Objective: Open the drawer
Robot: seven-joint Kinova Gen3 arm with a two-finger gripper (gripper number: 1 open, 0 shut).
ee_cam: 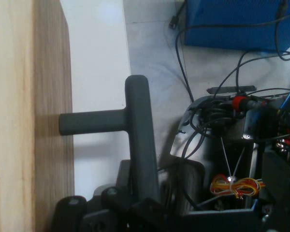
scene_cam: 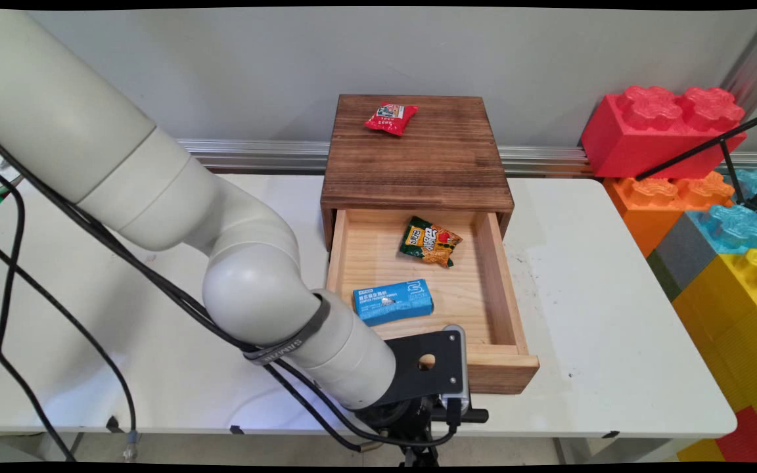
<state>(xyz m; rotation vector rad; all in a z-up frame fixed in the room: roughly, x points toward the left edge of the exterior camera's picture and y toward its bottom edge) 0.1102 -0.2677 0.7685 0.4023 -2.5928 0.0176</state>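
while the drawer (scene_cam: 477, 289) is standing open on the counter (scene_cam: 589, 315), the gripper (ee_cam: 142, 198) is clamping its t-shaped handle (ee_cam: 135, 130).

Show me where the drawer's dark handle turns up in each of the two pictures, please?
Main view: the handle peeks out at the bottom centre, below the drawer front, mostly hidden behind the gripper.
Hand view: the handle fills the centre as a dark T-shaped bar, the gripper at its lower end.
Shared landmark: the wooden drawer front, along the hand view's left edge.
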